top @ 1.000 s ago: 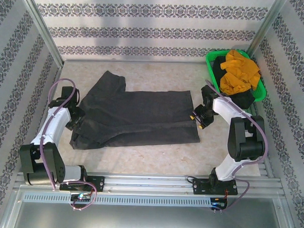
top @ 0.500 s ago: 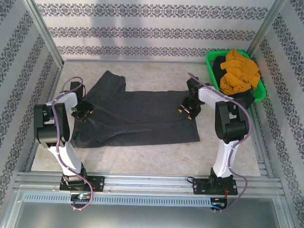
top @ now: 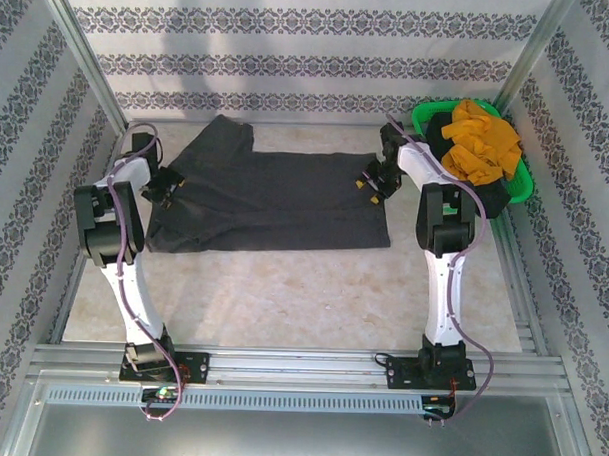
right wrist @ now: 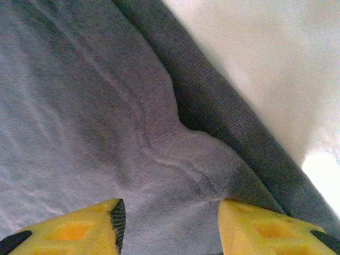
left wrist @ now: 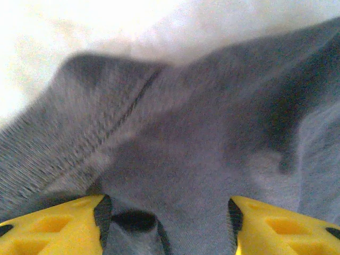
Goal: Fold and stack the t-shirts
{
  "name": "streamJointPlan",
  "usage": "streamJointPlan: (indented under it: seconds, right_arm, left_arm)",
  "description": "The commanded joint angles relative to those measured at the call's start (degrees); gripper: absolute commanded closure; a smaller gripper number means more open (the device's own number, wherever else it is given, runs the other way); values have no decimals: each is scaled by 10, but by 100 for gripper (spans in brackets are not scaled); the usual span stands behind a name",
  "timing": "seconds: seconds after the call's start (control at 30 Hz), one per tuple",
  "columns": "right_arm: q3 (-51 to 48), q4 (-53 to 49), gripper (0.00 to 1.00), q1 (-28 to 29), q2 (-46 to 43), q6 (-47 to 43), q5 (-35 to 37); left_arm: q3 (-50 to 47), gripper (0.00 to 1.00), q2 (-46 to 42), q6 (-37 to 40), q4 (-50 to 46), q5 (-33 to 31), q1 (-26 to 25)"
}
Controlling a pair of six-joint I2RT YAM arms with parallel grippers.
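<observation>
The charcoal-grey t-shirt [top: 270, 202] lies folded lengthwise across the far half of the table, one sleeve pointing to the back wall. My left gripper [top: 169, 186] is at its left end and my right gripper [top: 369, 180] at its right end. In the left wrist view the grey cloth [left wrist: 186, 133] tents up between the yellow fingers of the left gripper [left wrist: 166, 223]. In the right wrist view a puckered fold of cloth [right wrist: 79, 106] lies between the open fingers of the right gripper [right wrist: 171, 223]. A mustard-orange t-shirt [top: 478, 139] and a blackish one [top: 489, 197] are heaped in the basket.
The bright green basket [top: 425, 117] sits in the far right corner, just behind the right arm. Patterned walls enclose the table on three sides. Bare tabletop [top: 282, 297] stretches from the shirt's near edge to the metal rail [top: 300, 363] at the arm bases.
Both arms have stretched away from their bases, and the charcoal shirt has slid with them toward the back wall. The basket and its shirts have not moved.
</observation>
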Motion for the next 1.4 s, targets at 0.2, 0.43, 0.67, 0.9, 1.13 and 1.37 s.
streamJointPlan:
  seconds: [0.2,0.43,0.67,0.9,1.13,1.37]
  right_arm:
    - [-149,94,42,8,-183,-75,9]
    - [-386,305,37,43,-320,-46,-122]
    - [-474,403,36,42,-339,22,-177]
    - [-480,384,37,41,-347,18,-167]
    - [-505,385,39,45,-362,26,-168]
    - [-512,384,40,48,-371,33,-167]
  left_arm:
    - [-145,44,-205,-50,-6,6,10]
    - [-299,42,-306,-174,19,57,-60]
    - [-371,33,-314,-298,54,47,-111]
    - [-372,40,-298,-337,77,42,-125]
    - [-340,55,-279,-334,73,33,-134]
    - [-318,53,-271,-325,15,43,-140]
